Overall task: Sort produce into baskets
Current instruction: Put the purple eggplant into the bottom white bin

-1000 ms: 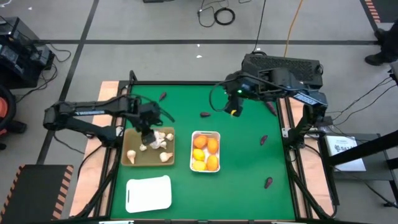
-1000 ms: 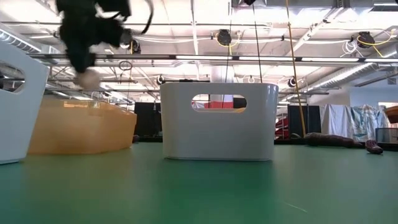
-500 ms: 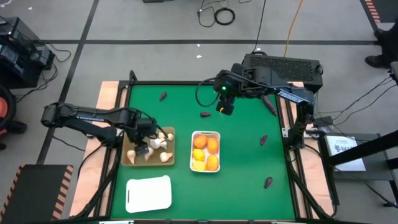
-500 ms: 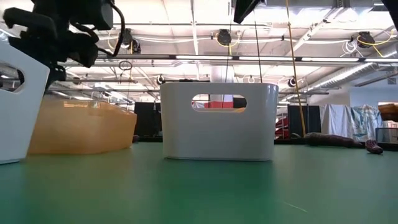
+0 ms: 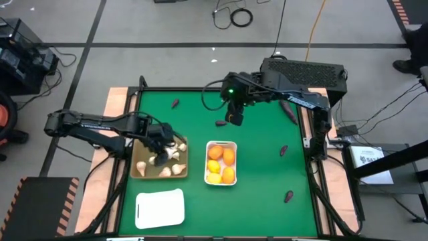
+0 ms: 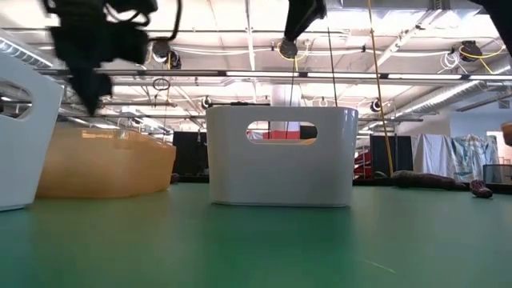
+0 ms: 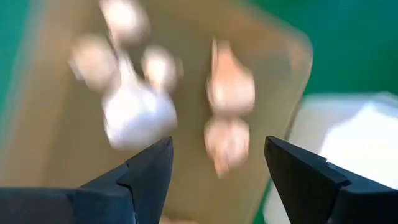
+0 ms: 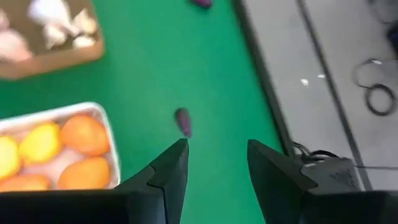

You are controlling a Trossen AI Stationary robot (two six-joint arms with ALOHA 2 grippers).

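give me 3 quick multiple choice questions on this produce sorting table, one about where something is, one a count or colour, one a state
1. Where do the whitish bulbs lie?
A. in the tan basket
B. in the white basket nearest the table's front edge
C. loose on the green mat

2. How many dark purple vegetables lie loose on the mat in the high view?
A. one
B. five
C. nine

3. How do the left gripper's jaws stand?
A. shut on a bulb
B. open, holding nothing
C. shut on an orange fruit

Answers:
1. A: the whitish bulbs sit inside the tan basket.
2. B: one near the back edge, one by the right gripper, three on the right side.
3. B: the left wrist view shows the left gripper with a bare gap between its jaws, above the bulbs.
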